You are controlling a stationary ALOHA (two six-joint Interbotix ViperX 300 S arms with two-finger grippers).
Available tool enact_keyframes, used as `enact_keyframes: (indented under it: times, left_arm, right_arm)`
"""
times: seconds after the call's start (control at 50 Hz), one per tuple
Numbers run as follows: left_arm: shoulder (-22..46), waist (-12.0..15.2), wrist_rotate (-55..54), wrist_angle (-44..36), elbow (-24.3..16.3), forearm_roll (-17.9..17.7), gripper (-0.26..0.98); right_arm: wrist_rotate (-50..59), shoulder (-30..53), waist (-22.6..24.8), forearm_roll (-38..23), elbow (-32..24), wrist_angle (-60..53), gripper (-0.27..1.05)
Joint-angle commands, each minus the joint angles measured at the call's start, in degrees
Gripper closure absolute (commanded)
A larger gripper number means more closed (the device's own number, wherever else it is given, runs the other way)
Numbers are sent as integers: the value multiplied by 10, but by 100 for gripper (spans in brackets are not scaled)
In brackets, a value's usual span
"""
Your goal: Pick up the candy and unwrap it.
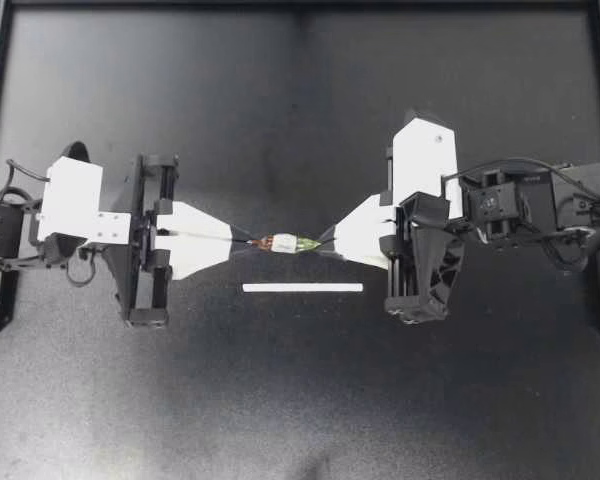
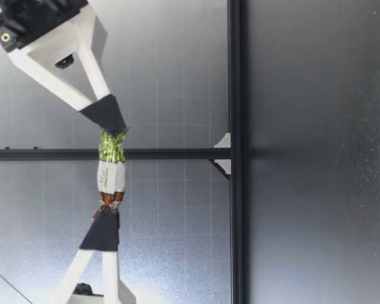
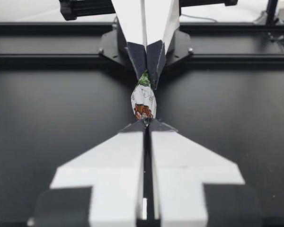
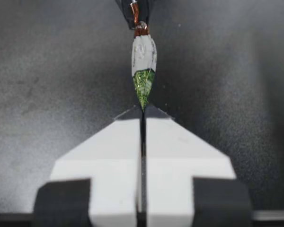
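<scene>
**Candy (image 1: 286, 243) is picked up, but not unwrapped yet**

The first part of the job looks done. The candy is off the surface (image 1: 180, 400) and hangs in the air. From the low view it is high above the surface. From the top view it is near the white strip (image 1: 302, 288), which lies flat on the surface.

My two hands hold the candy between them, one at each end. My left hand (image 1: 248, 241) is clenched on the brown twisted end (image 3: 143, 111). My right hand (image 1: 327, 241) is clenched on the green twisted end (image 4: 143, 85). In both wrist views the two fingers are pressed tight together, with just the tip of the paper pinched between them. The fat white middle of the candy sits in the gap between the two hands, and no finger touches it.

The second part is left to do. The wrapper (image 4: 144, 54) is still all around the candy. Both ends still look twisted tight, and I cannot see any of the sweet inside.

I think the step in hand is the pull. The candy is stretched in a line from one hand to the other, side on to the white strip. To open it, the twists at both ends have to come loose. If one hand slips off its thin paper tip, the candy could drop down by the white strip.
</scene>
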Motion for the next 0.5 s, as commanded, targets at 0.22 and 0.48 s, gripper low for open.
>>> enact_keyframes:
  times: [0.22,0.48]
  left_arm:
    - [15,-1,-1,-4,-31,1,90]
    - [2,-1,-3,-12,-17,-3,90]
  right_arm:
    - [-5,16,-3,-8,-38,-19,95]
    - [2,2,-3,-6,-20,-15,95]
